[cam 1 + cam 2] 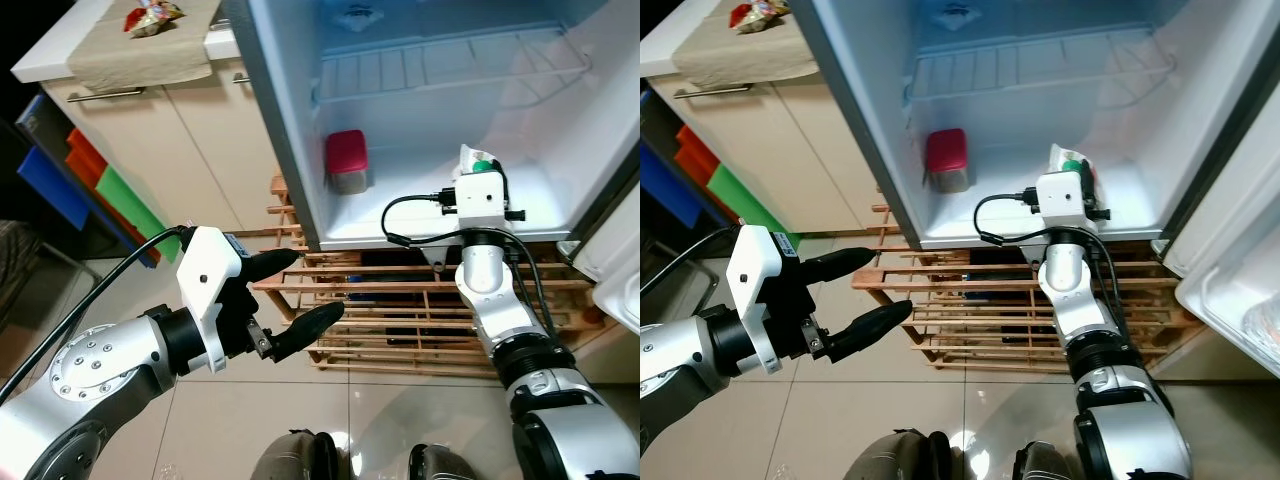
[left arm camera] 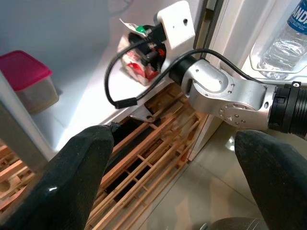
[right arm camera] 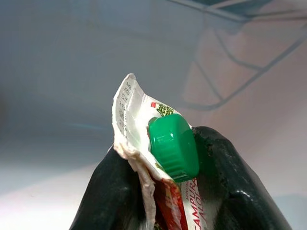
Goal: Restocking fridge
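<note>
The open fridge (image 1: 520, 215) stands before me with a white floor and a wire shelf (image 1: 450, 70) above. My right gripper (image 1: 480, 165) reaches onto the fridge floor and is shut on a small carton (image 3: 163, 158) with a green cap (image 3: 173, 146) and red print. A pink-lidded container (image 1: 346, 160) sits at the left of the fridge floor. My left gripper (image 1: 300, 290) hangs open in front of the fridge, above a wooden rack, holding nothing.
A wooden slatted rack (image 1: 400, 310) lies under the fridge. The fridge door (image 1: 1240, 290) stands open at the right, with a water bottle (image 2: 288, 38) in its shelf. A cabinet and counter (image 1: 130, 60) stand at the left, with coloured folders (image 1: 90, 180) beside them.
</note>
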`<state>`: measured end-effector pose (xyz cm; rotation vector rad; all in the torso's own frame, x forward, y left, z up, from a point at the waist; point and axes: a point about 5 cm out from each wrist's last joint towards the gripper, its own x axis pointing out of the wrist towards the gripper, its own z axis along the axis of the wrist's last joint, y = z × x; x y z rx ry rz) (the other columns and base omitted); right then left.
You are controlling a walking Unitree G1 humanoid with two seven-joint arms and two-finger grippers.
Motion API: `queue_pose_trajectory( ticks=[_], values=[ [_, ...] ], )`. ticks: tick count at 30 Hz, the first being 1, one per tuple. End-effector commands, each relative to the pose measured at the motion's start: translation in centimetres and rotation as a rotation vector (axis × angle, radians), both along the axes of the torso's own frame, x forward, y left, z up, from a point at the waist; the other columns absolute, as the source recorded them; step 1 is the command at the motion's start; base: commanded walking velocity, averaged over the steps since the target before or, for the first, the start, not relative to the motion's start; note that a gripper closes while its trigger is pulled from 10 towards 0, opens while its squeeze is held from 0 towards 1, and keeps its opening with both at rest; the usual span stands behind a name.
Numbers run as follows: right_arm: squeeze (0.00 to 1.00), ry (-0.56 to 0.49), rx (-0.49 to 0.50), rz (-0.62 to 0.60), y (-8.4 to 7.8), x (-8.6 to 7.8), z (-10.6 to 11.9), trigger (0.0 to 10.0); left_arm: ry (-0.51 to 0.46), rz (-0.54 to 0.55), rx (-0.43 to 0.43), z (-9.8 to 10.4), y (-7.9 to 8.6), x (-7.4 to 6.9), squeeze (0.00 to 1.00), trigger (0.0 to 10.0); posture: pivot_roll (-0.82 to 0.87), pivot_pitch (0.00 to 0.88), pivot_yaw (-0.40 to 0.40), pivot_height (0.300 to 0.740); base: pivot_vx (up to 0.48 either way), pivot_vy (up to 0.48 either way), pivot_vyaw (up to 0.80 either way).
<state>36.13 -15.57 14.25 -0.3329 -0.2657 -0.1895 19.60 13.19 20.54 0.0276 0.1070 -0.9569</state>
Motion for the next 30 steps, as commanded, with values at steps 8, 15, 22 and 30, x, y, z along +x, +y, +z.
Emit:
queue_pose_trajectory(
  ticks=[8, 15, 22, 30],
  values=[
    [0.0, 0.029, 0.121, 0.11, 4.8, 2.0, 2.2, 10.0, 0.057, -0.02, 0.015, -0.8, -0.8, -1.7, 0.0, 10.0, 0.23, 0.215, 0.173, 0.74, 0.0, 0.0, 0.0],
    [0.0, 0.089, 0.153, 0.133, 6.0, 3.2, 3.3, 10.0, 0.097, 0.025, -0.018, -1.9, -1.2, -2.3, 0.0, 10.0, 0.24, 0.217, 0.149, 0.74, 0.0, 0.0, 0.0],
    [0.0, 0.131, 0.191, 0.14, 6.4, 3.6, 3.4, 10.0, 0.105, 0.043, -0.023, -2.1, -1.3, -2.8, 0.0, 10.0, 0.25, 0.224, 0.131, 0.74, 0.0, 0.0, 0.0],
    [0.0, 0.157, 0.221, 0.178, 7.3, 3.8, 3.6, 10.0, 0.105, 0.058, -0.015, -2.0, -1.1, -3.3, 0.0, 10.0, 0.29, 0.24, 0.134, 0.74, 0.0, 0.0, 0.0]
  ],
)
